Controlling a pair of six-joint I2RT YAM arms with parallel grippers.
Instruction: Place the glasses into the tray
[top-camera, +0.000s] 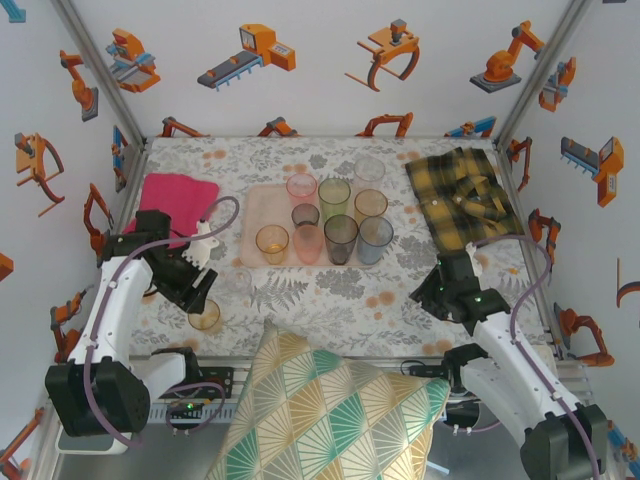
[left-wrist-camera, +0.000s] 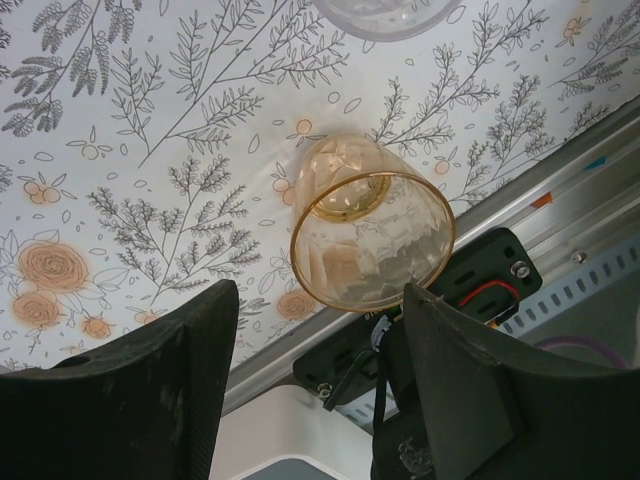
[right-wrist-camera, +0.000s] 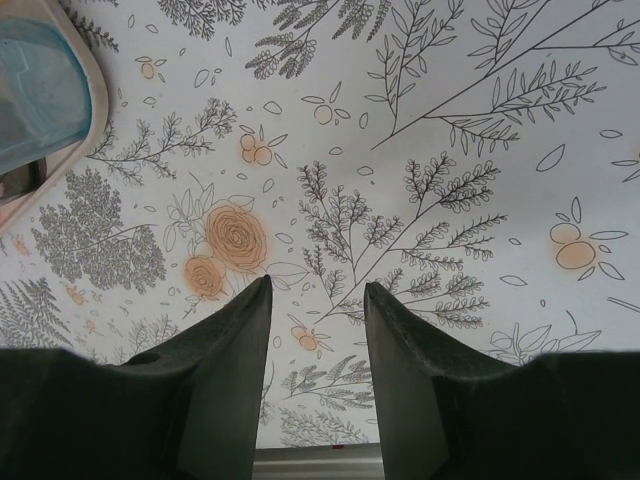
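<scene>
Pickup stage: left gripper (left-wrist-camera: 320, 292) sat spread at amber glass (left-wrist-camera: 372, 235) nr table's (top-camera: 330, 300) near-left edge, no pinch yet; next needed squeeze, lift to tray (top-camera: 258, 205); right gripper (right-wrist-camera: 318, 290) spread, empty.

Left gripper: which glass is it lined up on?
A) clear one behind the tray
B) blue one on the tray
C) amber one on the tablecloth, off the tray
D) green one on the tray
C: in the left wrist view the amber glass stands on the floral tablecloth, framed by the open jaws of the left gripper, well clear of the tray.
</scene>
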